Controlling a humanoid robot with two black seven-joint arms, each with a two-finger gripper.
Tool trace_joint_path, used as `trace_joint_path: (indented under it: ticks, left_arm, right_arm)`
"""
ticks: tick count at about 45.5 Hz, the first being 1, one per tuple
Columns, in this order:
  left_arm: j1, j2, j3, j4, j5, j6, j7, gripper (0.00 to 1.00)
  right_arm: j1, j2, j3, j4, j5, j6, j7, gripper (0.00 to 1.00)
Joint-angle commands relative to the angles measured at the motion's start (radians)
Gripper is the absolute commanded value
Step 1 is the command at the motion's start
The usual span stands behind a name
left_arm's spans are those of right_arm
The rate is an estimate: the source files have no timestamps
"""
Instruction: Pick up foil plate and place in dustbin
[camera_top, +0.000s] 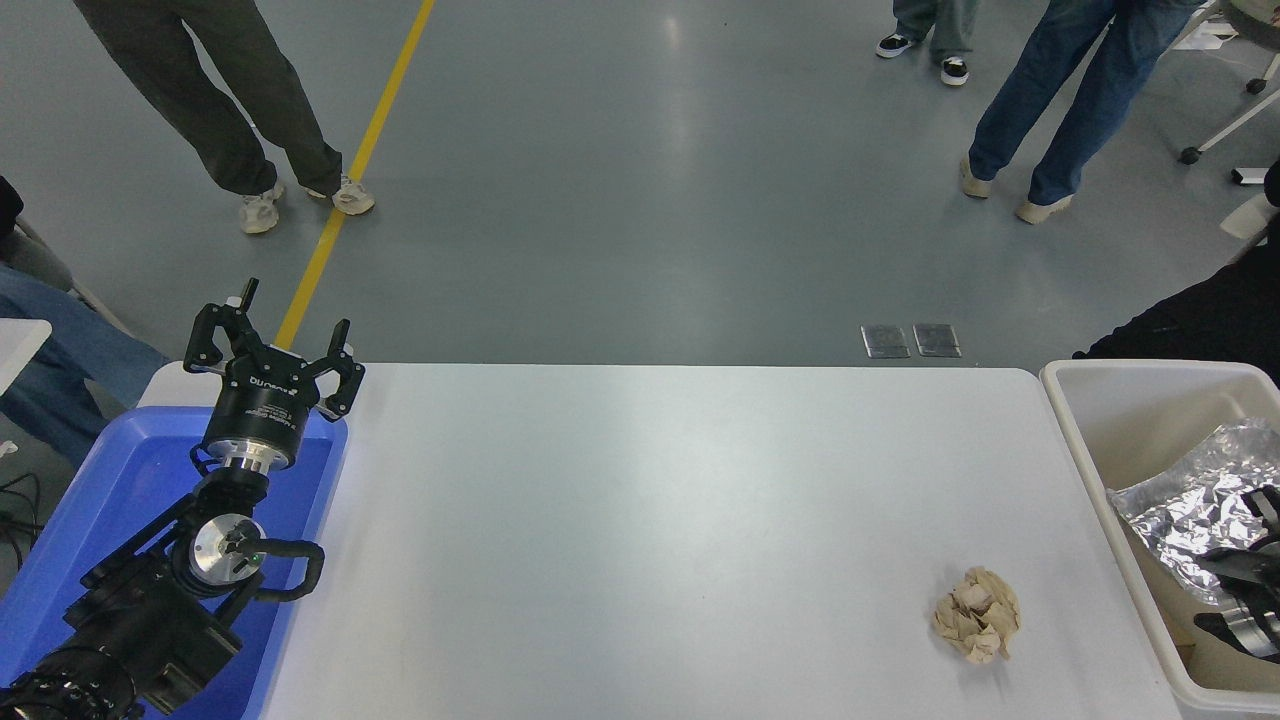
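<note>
Foil plate (1185, 505) lies down inside the dustbin (1095, 440) at the right edge. My right gripper (1250, 575) is in the bin too, just beside the foil, fingers spread and holding nothing. A crumpled paper ball (977, 627) sits on the white table (650, 540). My left gripper (275, 355) is farther back on the left, fingers spread, above a blue bin (110, 480).

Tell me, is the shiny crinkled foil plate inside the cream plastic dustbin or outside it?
Inside. The shiny crinkled foil plate lies below the rim of the cream plastic dustbin, between its walls, with the right gripper beside it.
</note>
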Motion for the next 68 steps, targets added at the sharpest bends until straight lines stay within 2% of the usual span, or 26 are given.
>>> trace_joint_path:
  ticks: [1, 9, 22, 28, 36, 42, 56, 65, 68]
  left_arm:
    - [0.0, 0.0, 0.0, 0.0, 0.0, 0.0, 0.0, 0.98]
    - [0.0, 0.0, 0.0, 0.0, 0.0, 0.0, 0.0, 0.98]
    - [0.0, 0.0, 0.0, 0.0, 0.0, 0.0, 0.0, 0.98]
    - [0.0, 0.0, 0.002, 0.0, 0.0, 0.0, 0.002, 0.98]
    - [0.0, 0.0, 0.003, 0.0, 0.0, 0.0, 0.002, 0.98]
    - [0.0, 0.0, 0.003, 0.001, 0.0, 0.002, 0.002, 0.98]
    - [0.0, 0.0, 0.003, 0.0, 0.0, 0.0, 0.002, 0.98]
    - [0.0, 0.0, 0.003, 0.001, 0.0, 0.002, 0.002, 0.98]
    - [0.0, 0.0, 0.003, 0.0, 0.0, 0.0, 0.002, 0.98]
  right_arm:
    - [0.046, -0.017, 0.002, 0.006, -0.001, 0.005, 0.0, 1.0]
    - [0.233, -0.06, -0.004, 0.094, -0.01, 0.008, 0.002, 1.0]
    - [0.558, -0.005, -0.009, 0.272, -0.117, 0.08, 0.006, 1.0]
    - [0.635, 0.038, -0.011, 0.361, -0.125, 0.11, 0.006, 1.0]
    - [0.768, 0.032, -0.038, 0.526, -0.123, 0.197, 0.003, 1.0]
    - [0.9, 0.014, -0.121, 0.618, -0.123, 0.349, 0.0, 1.0]
    - [1.16, -0.028, -0.308, 0.697, -0.125, 0.886, -0.001, 1.0]
    - [1.249, -0.012, -0.397, 0.741, -0.137, 1.087, -0.003, 1.0]
    - [1.299, -0.005, -0.443, 0.789, -0.163, 1.248, -0.004, 1.0]
